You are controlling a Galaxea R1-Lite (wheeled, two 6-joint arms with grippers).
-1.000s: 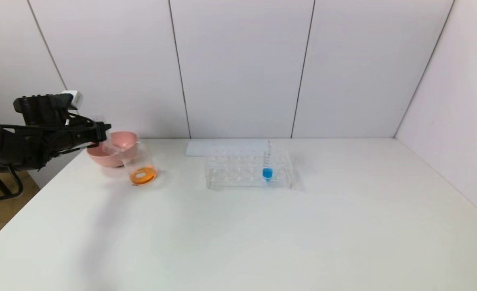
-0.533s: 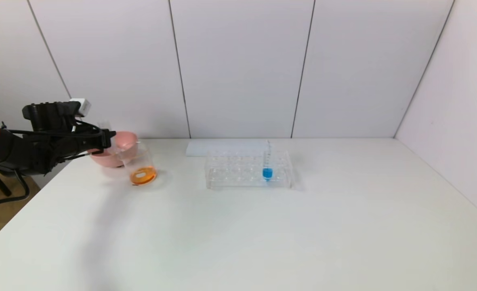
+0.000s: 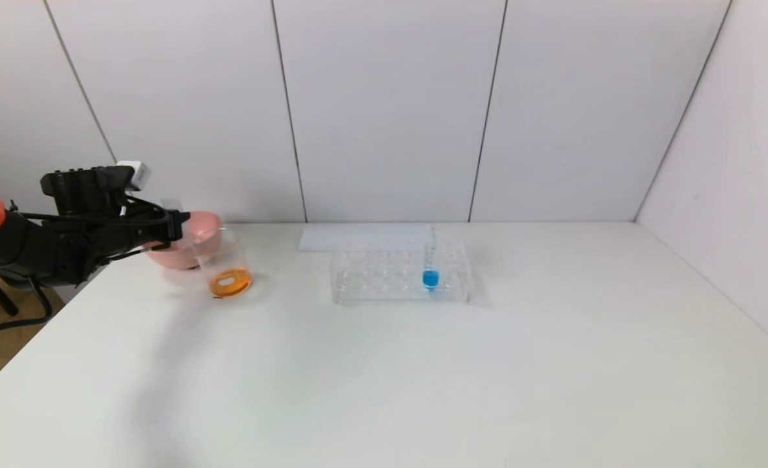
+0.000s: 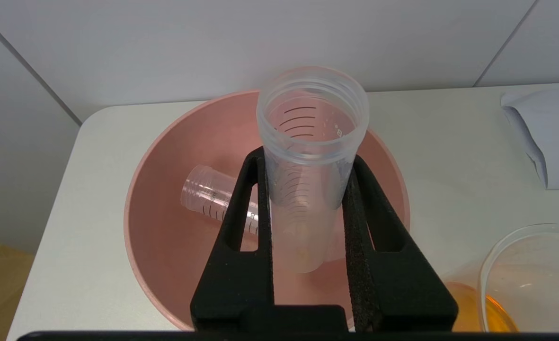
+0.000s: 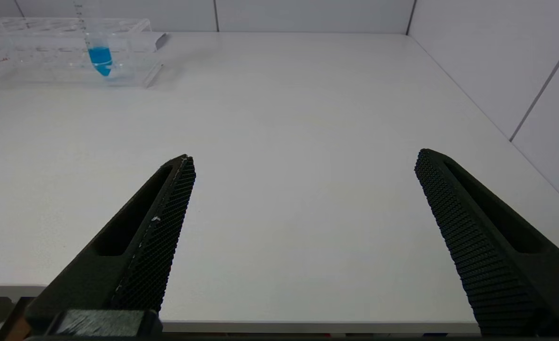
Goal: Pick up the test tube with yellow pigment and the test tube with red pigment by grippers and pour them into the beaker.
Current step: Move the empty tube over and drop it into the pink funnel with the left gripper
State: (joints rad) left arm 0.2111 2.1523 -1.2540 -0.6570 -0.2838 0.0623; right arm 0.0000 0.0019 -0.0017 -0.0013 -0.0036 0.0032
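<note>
Black and two-fingered, the left gripper (image 4: 307,189) hovered over the pink round bowl (image 4: 165,246) at the far left of the white tabletop (image 3: 423,377), its jaws clamped on an emptied clear graduated test tube (image 4: 310,156) whose open threaded mouth pointed up toward the wrist camera. A second empty clear tube (image 4: 213,199) lay on its side inside the bowl. Just right of the bowl stood the small clear glass beaker (image 3: 227,266), holding a shallow pool of orange liquid. Farther right, near the middle of the far edge, sat the clear boxy plastic tube rack (image 3: 400,273) with one upright tube of blue liquid (image 3: 430,270) in it, and a flat white sheet (image 3: 357,237) lay behind it. Low at the near right edge, the right gripper (image 5: 303,163) hung with its jaws spread wide, holding nothing.
</note>
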